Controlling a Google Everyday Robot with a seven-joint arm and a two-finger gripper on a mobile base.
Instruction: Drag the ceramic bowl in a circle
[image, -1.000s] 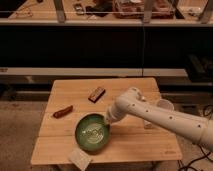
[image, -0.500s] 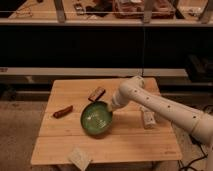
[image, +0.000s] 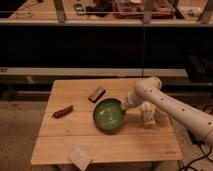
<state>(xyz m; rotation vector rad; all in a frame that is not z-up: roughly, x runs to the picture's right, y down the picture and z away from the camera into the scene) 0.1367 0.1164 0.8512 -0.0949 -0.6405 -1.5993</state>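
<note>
A pale wooden slatted worktop (image: 107, 145) carries the round glossy green ceramic bowl (image: 108, 115). The gripper (image: 124, 106) meets the bowl's right rim; its jaws are shut.

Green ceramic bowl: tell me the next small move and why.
Probably sweep the glossy green ceramic bowl rightward along an arc. The gripper sits at its right rim, bare wood of the wooden table lies in front, and the brown rectangular block is close behind.

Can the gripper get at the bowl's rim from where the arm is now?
Probably yes. The gripper is already at the right rim of the bowl, with nothing between them. The pale packet stands to the right, under the arm, and the brown bar lies off to the upper left.
</note>
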